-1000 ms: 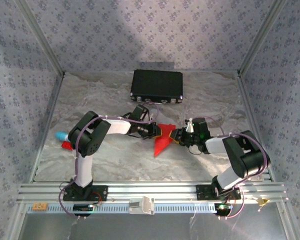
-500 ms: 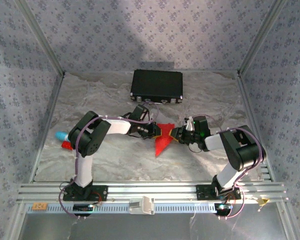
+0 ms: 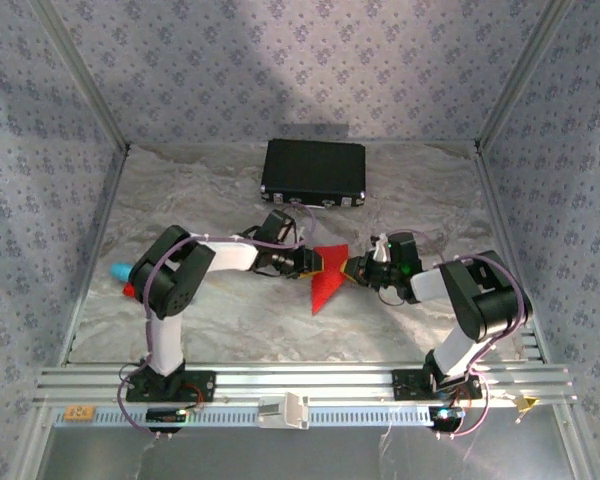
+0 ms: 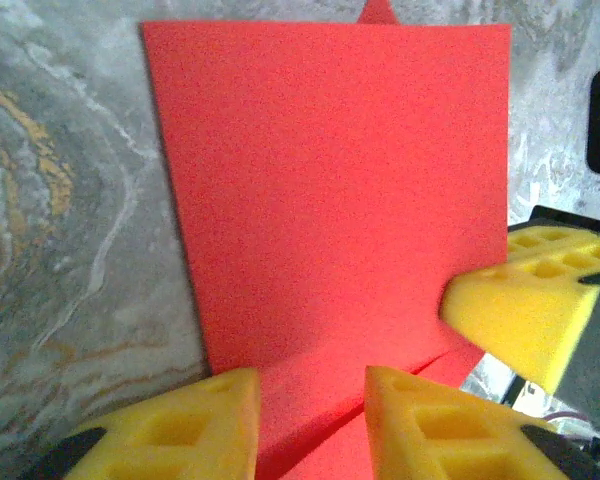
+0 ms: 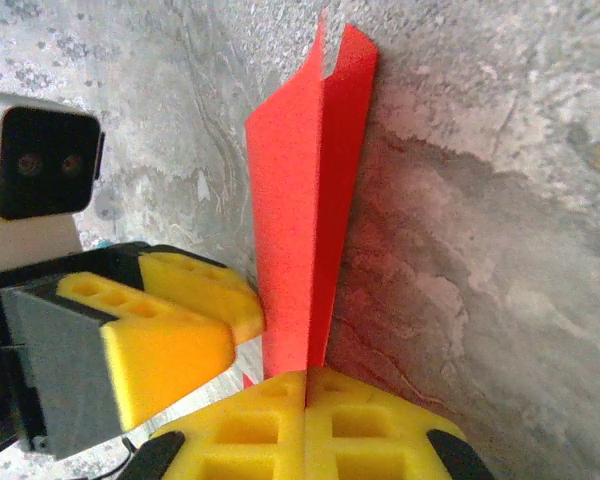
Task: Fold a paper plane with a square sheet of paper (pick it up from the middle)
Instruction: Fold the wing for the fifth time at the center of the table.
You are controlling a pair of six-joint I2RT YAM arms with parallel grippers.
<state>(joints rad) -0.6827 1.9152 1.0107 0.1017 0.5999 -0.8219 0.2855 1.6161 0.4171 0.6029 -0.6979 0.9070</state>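
Right now the right gripper (image 5: 305, 385) is reaching in from three o'clock and pinching its pads shut on the folded red paper (image 3: 328, 282) at mid-table, where a crease is standing up on edge. Opposite, at the sheet's nine o'clock, the left gripper (image 4: 310, 405) is sitting with fingers apart, paper showing in the gap. A black case (image 3: 314, 167) is lying at twelve o'clock.

The paper (image 4: 330, 200) is plain bright red, and the table (image 4: 70, 250) is grey marbling with ochre veins. The left gripper (image 4: 310, 430) and right gripper (image 5: 305, 415) have bright yellow pads (image 4: 180, 430) on black bodies. The case (image 3: 314, 167) is black, the small object (image 3: 120, 270) turquoise, and the walls (image 3: 280, 60) pale grey-blue with a small repeating floral print.
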